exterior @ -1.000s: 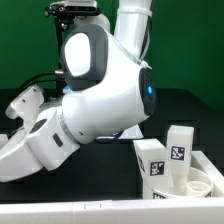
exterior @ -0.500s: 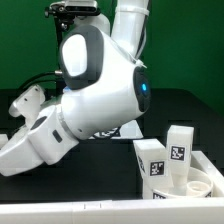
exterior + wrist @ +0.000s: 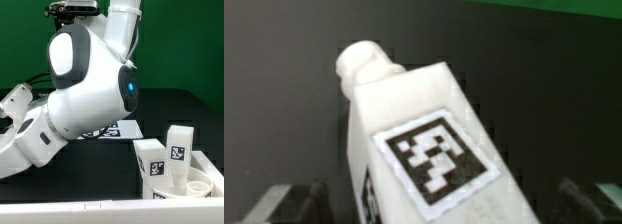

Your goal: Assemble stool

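Note:
A white stool leg (image 3: 420,120) fills the wrist view, lying on the dark table with a black-and-white marker tag (image 3: 441,153) on its upper face and a rounded peg at its far end. My gripper (image 3: 434,206) straddles it. One dark finger (image 3: 281,204) and the other (image 3: 594,200) stand at either side, each with a gap to the leg, so the gripper is open. The gripper's fingers and this leg are outside the exterior view, past its left edge. Two more tagged legs (image 3: 152,160) (image 3: 180,150) stand upright at the exterior view's right.
The marker board (image 3: 118,129) shows partly under the arm. A round white part (image 3: 198,187) lies beside the upright legs, within a white-edged corner (image 3: 205,165). A white strip (image 3: 90,206) runs along the front.
The arm's big white joint has swung toward the exterior view's left and the forearm has moved sideways. The legs at the right have not moved.

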Available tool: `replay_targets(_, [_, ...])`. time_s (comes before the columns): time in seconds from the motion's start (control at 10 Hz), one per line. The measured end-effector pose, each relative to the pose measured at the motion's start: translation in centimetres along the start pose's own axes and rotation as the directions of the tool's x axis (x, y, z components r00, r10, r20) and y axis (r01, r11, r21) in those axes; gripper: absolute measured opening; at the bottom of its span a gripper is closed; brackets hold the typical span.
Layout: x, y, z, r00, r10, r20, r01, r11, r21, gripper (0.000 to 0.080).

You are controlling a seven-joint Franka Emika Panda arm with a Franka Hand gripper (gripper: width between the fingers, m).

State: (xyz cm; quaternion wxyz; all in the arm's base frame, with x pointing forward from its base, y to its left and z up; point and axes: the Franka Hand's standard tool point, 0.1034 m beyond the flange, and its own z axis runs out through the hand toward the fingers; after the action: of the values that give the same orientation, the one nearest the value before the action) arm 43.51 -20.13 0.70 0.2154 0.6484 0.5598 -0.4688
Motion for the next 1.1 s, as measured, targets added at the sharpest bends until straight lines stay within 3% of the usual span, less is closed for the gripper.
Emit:
replay_targets(0.1, [0.0, 0.0, 0.0, 1.000, 0.000, 0.000, 0.000, 1.000, 0.000, 0.0530])
replay_targets(0.2, [0.0, 0.0, 0.0, 1.000, 0.000, 0.000, 0.000, 1.000, 0.000, 0.0394])
replay_targets(0.3, [0.0, 0.0, 0.0, 1.000, 0.000, 0.001, 0.000, 1.000, 0.000, 0.0318])
replay_targets(0.5, [0.0, -0.1, -0.4, 1.000, 0.004, 0.010, -0.004, 1.000, 0.010, 0.0318])
replay_targets(0.6, [0.2, -0.5, -2.4, 0.999, 0.019, 0.043, -0.022, 0.998, 0.053, 0.0318])
replay_targets(0.7, [0.1, -0.2, -5.3, 0.998, 0.038, 0.042, -0.041, 0.996, 0.077, 0.0318])
replay_targets(0.8, [-0.9, -0.2, -7.7, 0.997, 0.052, 0.051, -0.056, 0.996, 0.075, 0.0318])
replay_targets(0.9, [-1.8, -0.2, -8.9, 0.997, 0.068, 0.023, -0.069, 0.996, 0.054, 0.0318])
replay_targets(1.0, [-1.7, 0.3, -8.1, 0.994, 0.075, -0.085, -0.075, 0.997, -0.004, 0.0319])
replay_targets(1.1, [-2.4, -0.3, -7.3, 0.987, 0.082, -0.140, -0.082, 0.997, 0.010, 0.0319])
